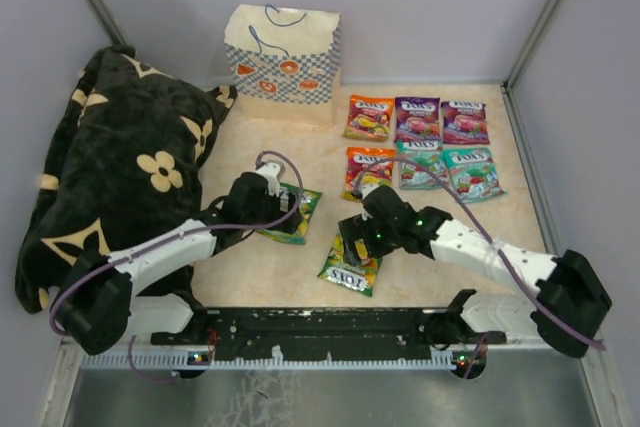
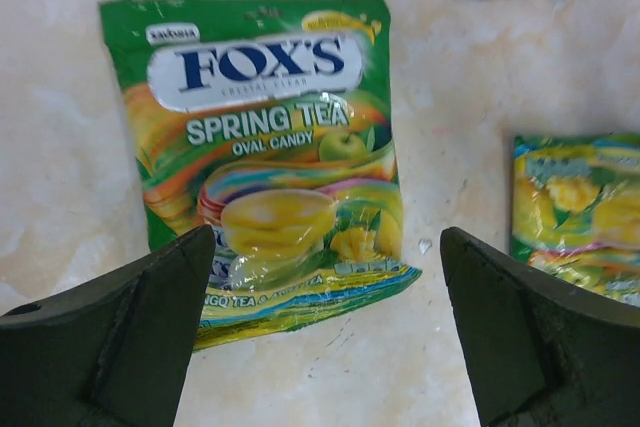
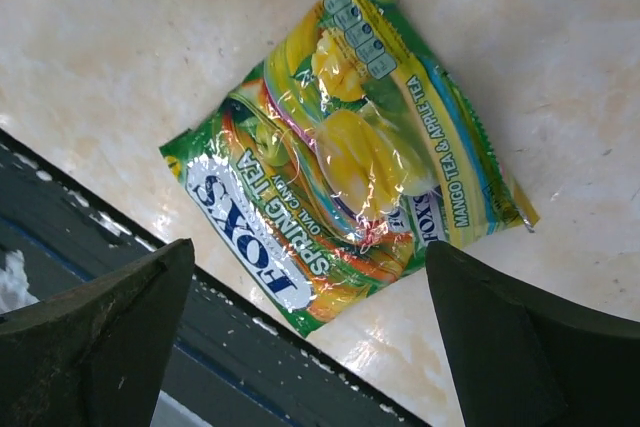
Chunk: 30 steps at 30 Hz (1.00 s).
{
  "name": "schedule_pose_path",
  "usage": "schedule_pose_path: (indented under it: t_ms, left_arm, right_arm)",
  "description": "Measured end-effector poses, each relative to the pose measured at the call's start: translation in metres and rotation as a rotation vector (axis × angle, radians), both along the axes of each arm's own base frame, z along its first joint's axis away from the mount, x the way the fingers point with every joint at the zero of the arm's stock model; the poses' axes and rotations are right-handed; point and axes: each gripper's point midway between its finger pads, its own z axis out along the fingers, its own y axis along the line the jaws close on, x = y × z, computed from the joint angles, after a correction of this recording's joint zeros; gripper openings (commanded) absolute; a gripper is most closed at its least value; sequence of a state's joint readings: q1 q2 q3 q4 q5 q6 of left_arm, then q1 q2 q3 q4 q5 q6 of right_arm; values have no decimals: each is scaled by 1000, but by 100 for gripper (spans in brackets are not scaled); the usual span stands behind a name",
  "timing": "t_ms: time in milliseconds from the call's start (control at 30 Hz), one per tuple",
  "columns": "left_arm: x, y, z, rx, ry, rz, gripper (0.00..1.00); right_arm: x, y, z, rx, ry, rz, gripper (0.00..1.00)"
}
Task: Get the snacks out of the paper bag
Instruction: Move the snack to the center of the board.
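Jaws on the right gripper point(image 3: 310, 247) are spread wide with nothing between them, and it hovers right over a green Spring Tea packet point(image 3: 340, 177) lying flat near the table's point(image 1: 310, 147) front edge. Same deal on the left gripper point(image 2: 328, 235): wide open and empty above a second green packet point(image 2: 270, 157) a bit further in.

Beyond those, six more snacks point(image 1: 417, 119) sit in two neat rows at back right. The paper bag point(image 1: 283, 62) stands upright at the back, beside the black blanket point(image 1: 110, 177).

So we reckon we're at the put-down end of a cycle, with eight packets out. We can't see into the bag from here, so no idea if anything's left. Next move probably means lifting clear of the packets, going back and reaching in through the top. That bag looks light, so it may tip or slide.
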State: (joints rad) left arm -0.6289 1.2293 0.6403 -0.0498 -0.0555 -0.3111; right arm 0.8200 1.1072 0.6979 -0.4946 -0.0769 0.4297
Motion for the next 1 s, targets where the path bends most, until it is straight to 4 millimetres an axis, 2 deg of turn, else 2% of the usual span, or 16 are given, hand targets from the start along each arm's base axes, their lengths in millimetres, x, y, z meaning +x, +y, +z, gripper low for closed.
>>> schedule_pose_path:
  t_ms: [67,133,267,433,600,733,867,1000]
  left_arm:
    - [-10,-2,-18,46,20,-47,99]
    - [-12,-4,-31,80,33,-73,99]
    - [-10,-5,-44,119,41,-85,99]
    - [6,10,-58,200,65,39,99]
    - [24,25,-61,242,98,187,99]
    - [39,56,-58,268,131,318,99]
    - [47,90,-54,286,148,435,99]
    - [50,102,-37,261,111,482,99]
  right_arm:
    - [-5,3,-11,-67,57,21,99]
    - [-4,9,-17,-113,75,31,99]
    - [-6,18,-29,-199,100,65,99]
    - [-12,20,-61,-354,166,105,99]
    - [-6,31,-64,-420,230,3,99]
    - [-2,53,-64,-328,316,-227,99]
    - [6,81,-62,-93,423,-561,99]
    - [38,94,-46,184,398,-844,99]
